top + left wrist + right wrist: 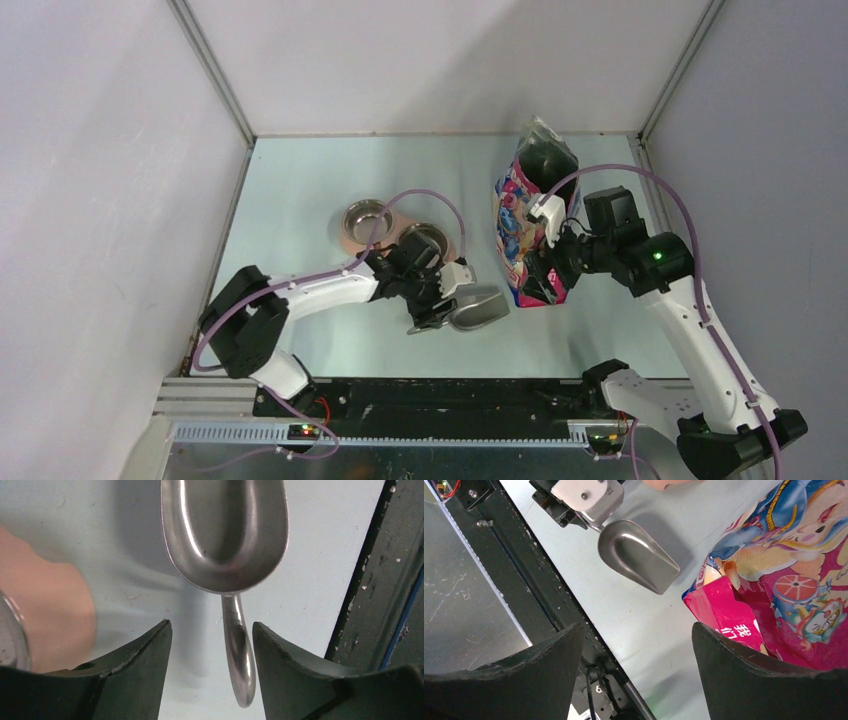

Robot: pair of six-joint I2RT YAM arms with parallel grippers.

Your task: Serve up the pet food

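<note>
grey metal scoop (pixel 225 530) is seen lying empty on the pale table (pixel 300 180), its handle (pixel 239 660) between the fingers of the left gripper (pixel 211 624), which stand apart; the handle is not clamped and sits off-centre, close to one finger. right gripper (pixel 636 625) is also spread, nothing between its fingers, just beside the blue-pink printed soft bag (pixel 784 580). dark-brown kibble is not seen in any view; it is judged to be inside the bag, whose open top shows only dark. risks: if the left fingers are closed on the off-centre handle, the scoop could be pushed, twisted or gripped skewed, and a skewed bowl spills on the way; the bag is unheld and slumped, so it could be shoved over or folded shut by the scoop; the purple cable (pixel 430 200) arcs over the two round steel bowls (pixel 367 218) on the pinkish mat (pixel 55 615) and could be dragged across them. writing: white chinese characters on the pink flap, one read as 我, the rest cut off; cartoon figures are printed; no brand can be read
</note>
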